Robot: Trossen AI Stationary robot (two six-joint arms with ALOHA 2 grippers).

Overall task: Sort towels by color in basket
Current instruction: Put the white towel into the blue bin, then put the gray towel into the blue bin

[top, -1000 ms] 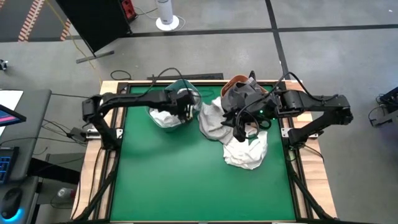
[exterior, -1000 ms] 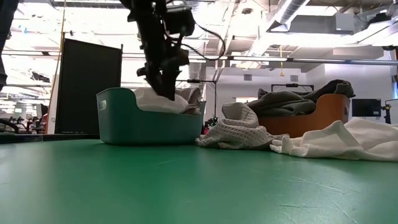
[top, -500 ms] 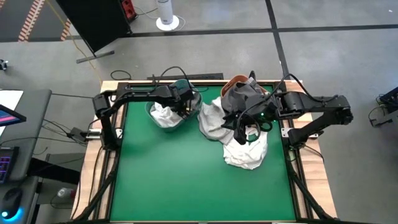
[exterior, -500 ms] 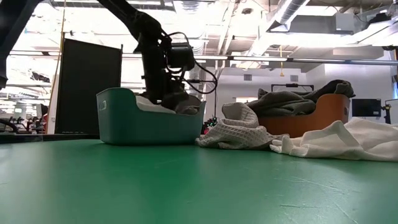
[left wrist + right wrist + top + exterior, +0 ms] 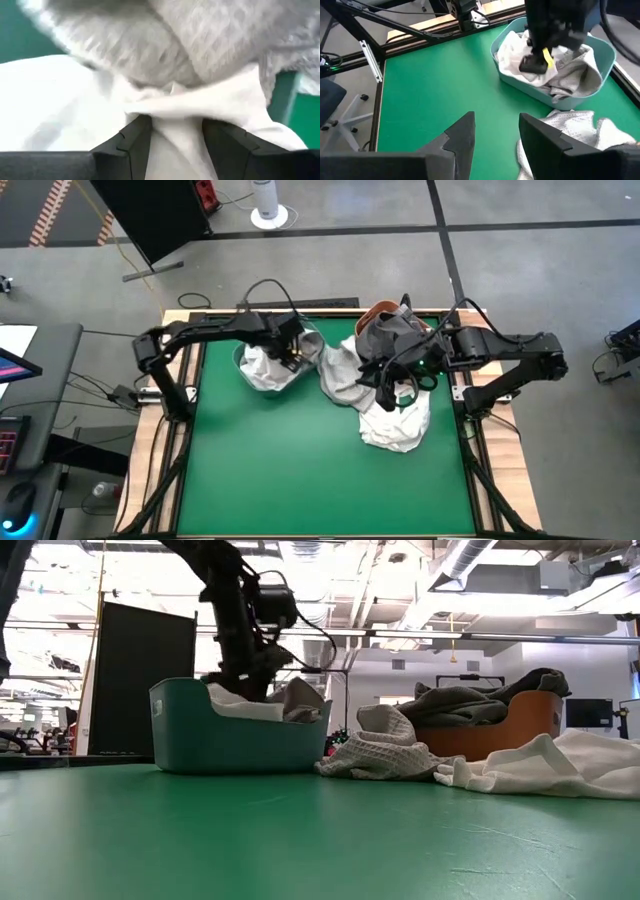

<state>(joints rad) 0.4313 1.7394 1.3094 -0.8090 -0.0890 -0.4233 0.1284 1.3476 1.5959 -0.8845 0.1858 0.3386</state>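
White cloth fills the teal basket, and the left gripper is down inside it, its fingers pinching a fold of the white towel; a light grey waffle-weave towel is draped over the same basket, at the side nearer the loose heap. To finish this placement well, release the fold only once the white cloth sits below the rim, then lift straight up so no cloth trails out with the fingers; the grey towel sharing the basket should be checked against the colour rule. The right gripper hovers with fingers spread and empty above the table centre, just beside the loose heap: a second light grey waffle towel and a large white towel lie on the mat, touching each other. Behind them an orange basket holds dark grey towels; whether a rust-orange towel lies in it cannot be told from these views. The work surface is a green mat in a wooden frame. Beyond it are a grey floor, a black panel, a white cylindrical stand and a desk at the left arm's side.
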